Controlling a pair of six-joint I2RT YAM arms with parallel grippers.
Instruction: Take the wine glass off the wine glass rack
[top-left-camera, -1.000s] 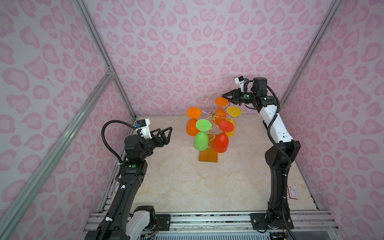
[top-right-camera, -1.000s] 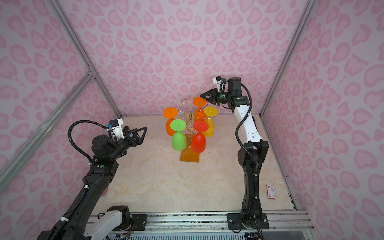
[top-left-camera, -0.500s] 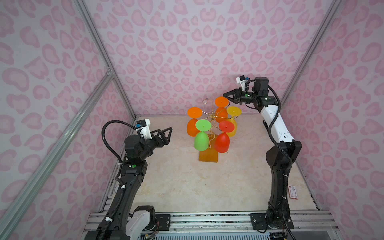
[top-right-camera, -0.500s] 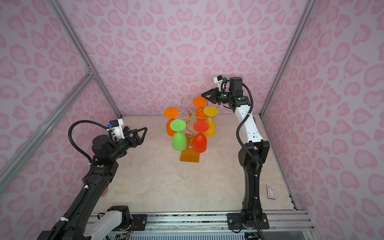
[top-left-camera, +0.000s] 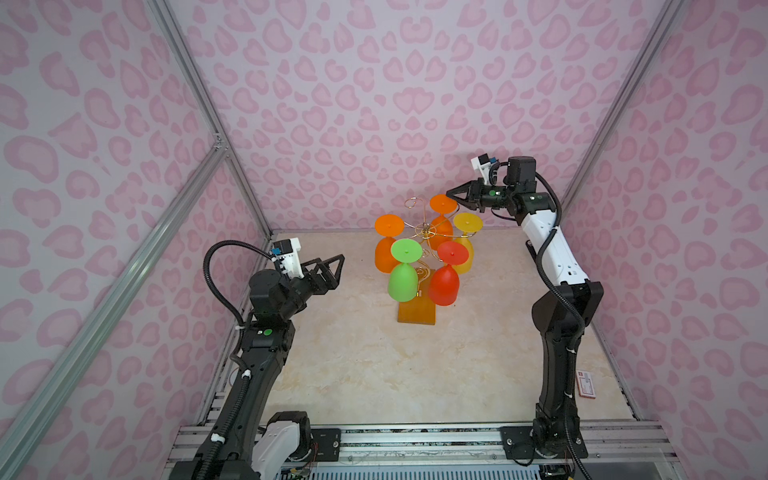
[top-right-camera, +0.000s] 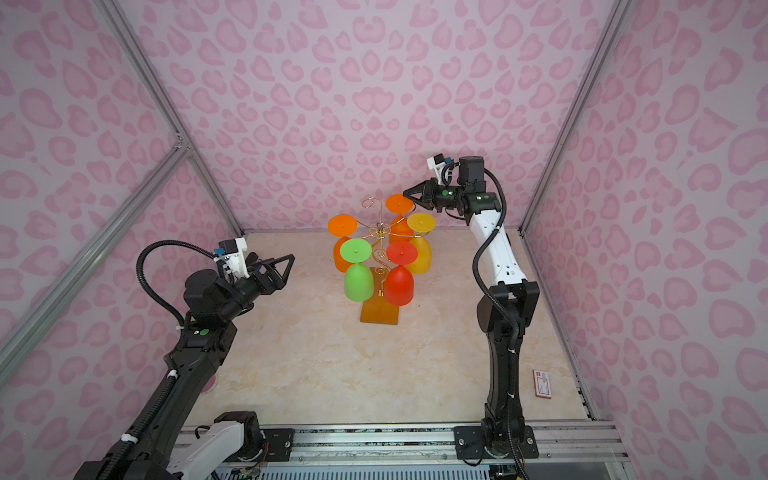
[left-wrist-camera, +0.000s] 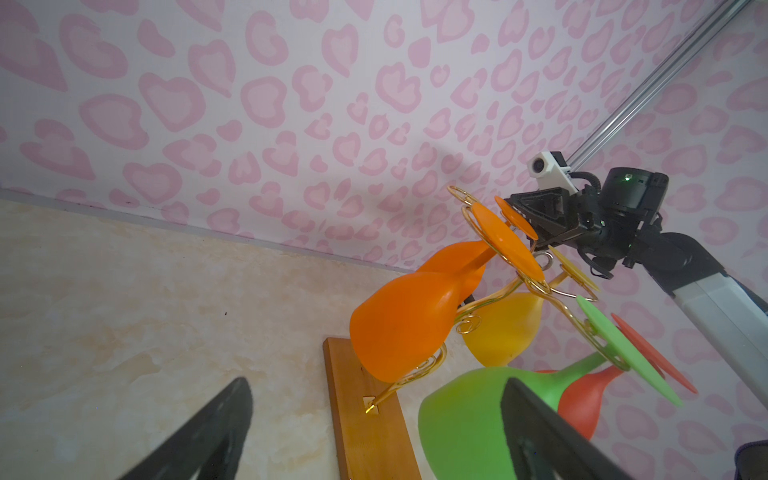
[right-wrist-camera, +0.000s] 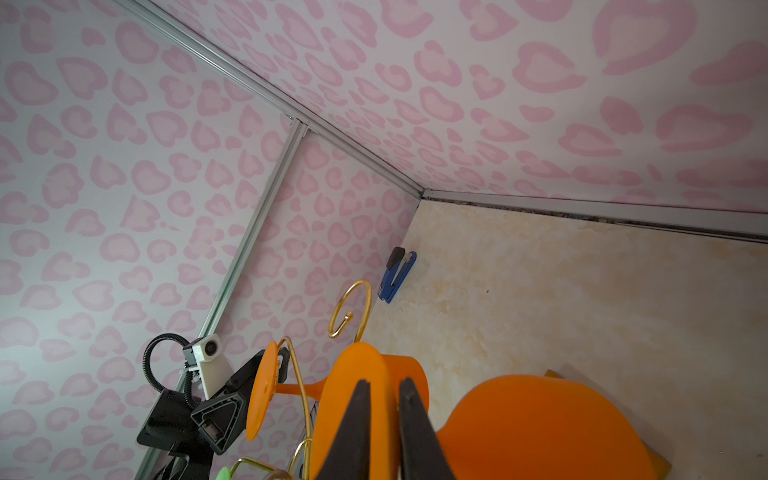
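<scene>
Pink heart-print walls close in a beige marbled tabletop (top-left-camera: 353, 365). In both top views the wine glass rack (top-left-camera: 417, 312) stands mid-tabletop, nearer the far edge. Five upturned glasses hang from its gold arms: a green glass (top-left-camera: 402, 282) and a red glass (top-left-camera: 444, 286) on the near side, and farther back an orange glass (top-left-camera: 384, 259) on the left, a yellow glass (top-left-camera: 467, 224) on the right and the orange wine glass (top-left-camera: 443, 203) at the very back. The right tool (top-left-camera: 451, 194) reaches in from the right and meets the foot of that back glass, which hangs on its arm. The left tool (top-left-camera: 337, 270) hovers over the left edge, well apart from the rack, spread wide and holding nothing. A small red-and-white card (top-right-camera: 542, 383) lies near the right edge.

From the left wrist, the left tool's fingers (left-wrist-camera: 199, 436) stand far apart with the rack's wooden base between them.

From the right wrist, the right tool's fingers (right-wrist-camera: 357, 415) sit close together, around the rim of the orange wine glass's foot but not yet closed on it. A blue stapler (right-wrist-camera: 397, 276) lies at the tabletop's edge against the wall.
</scene>
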